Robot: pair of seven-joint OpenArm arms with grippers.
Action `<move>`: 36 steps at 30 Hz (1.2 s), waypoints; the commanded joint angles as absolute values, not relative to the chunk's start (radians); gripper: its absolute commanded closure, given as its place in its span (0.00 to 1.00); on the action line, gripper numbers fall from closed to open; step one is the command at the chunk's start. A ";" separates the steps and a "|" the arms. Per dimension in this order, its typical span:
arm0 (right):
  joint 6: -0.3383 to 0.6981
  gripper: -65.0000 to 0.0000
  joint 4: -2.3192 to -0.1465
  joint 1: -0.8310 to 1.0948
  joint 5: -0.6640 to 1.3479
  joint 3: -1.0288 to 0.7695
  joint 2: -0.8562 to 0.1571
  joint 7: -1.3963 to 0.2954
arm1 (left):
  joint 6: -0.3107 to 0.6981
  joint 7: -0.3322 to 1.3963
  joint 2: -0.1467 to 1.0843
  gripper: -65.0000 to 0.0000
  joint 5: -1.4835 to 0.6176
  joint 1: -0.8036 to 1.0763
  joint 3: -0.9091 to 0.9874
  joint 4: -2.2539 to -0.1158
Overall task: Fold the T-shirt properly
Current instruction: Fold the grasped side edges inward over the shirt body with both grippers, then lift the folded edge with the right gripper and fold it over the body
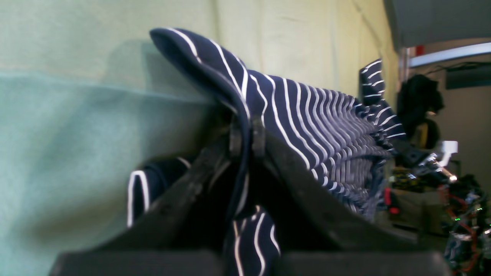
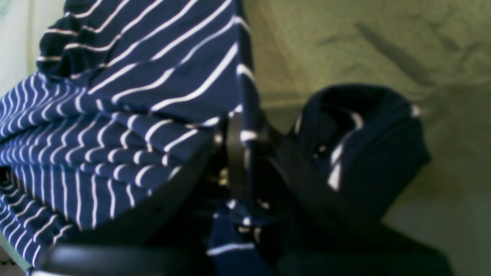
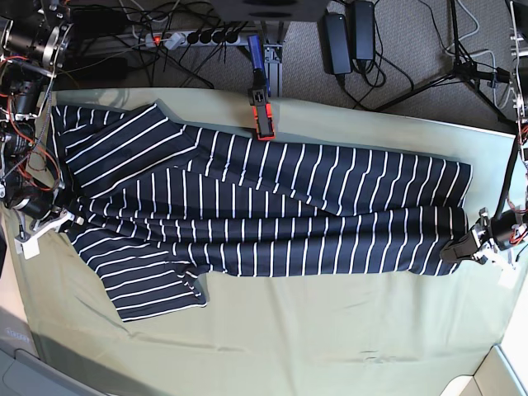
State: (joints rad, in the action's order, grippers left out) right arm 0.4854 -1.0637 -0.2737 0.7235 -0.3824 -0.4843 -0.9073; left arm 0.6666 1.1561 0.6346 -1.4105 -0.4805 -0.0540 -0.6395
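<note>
While stretched between both, T-shirt (image 3: 272, 206) pinched by left gripper (image 3: 459, 248), right gripper (image 3: 66, 216).

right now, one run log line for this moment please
left end effector: shut on shirt | right end effector: shut on shirt | shirt: stretched across table

A dark navy T-shirt (image 3: 272, 206) with thin white stripes lies stretched lengthwise across the desk (image 3: 330, 330), doubled along its length into a long band, one short sleeve spread flat toward the near edge, both ends bunched and lifted slightly.
</note>
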 commanded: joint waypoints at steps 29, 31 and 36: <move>0.531 1.00 -1.180 -0.170 0.794 -0.491 -0.521 -0.978 | 0.698 1.239 0.723 1.00 -1.484 -0.331 -0.050 -0.888; 0.531 1.00 -1.210 -0.153 0.794 -0.492 -0.521 -0.977 | 0.698 1.239 0.727 1.00 -1.484 -0.315 -0.050 -0.919; 0.531 1.00 -1.235 -0.135 0.777 -0.492 -0.520 -0.981 | 0.698 1.238 0.726 1.00 -1.484 -0.292 -0.050 -0.932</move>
